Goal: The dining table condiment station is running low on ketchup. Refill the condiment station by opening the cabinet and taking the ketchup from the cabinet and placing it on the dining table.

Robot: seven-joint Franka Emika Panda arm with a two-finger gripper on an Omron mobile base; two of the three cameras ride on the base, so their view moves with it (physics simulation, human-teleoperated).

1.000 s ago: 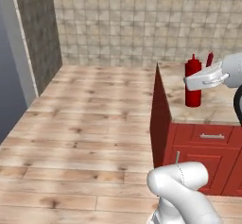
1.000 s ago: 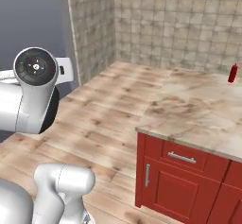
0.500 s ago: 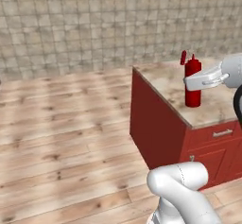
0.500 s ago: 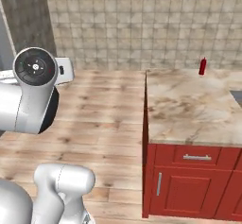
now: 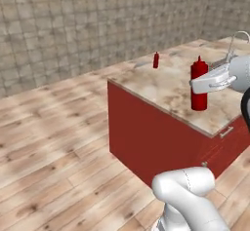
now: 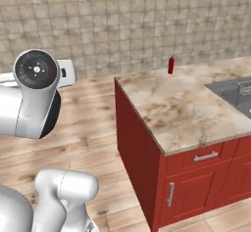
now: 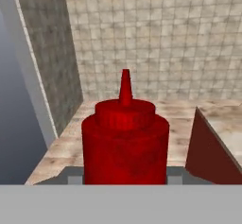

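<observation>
Upright, the ketchup (image 5: 198, 87) was held clamped in the gripper (image 5: 207, 83) over the floor, short of the dining table (image 5: 166, 86); a second bottle (image 5: 156, 60) was seen far off.

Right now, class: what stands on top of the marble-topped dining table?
A small red bottle stands upright near the far edge of the dining table, with a steel sink set in the top. The ketchup is in the gripper; its base does not touch the marble.
</observation>
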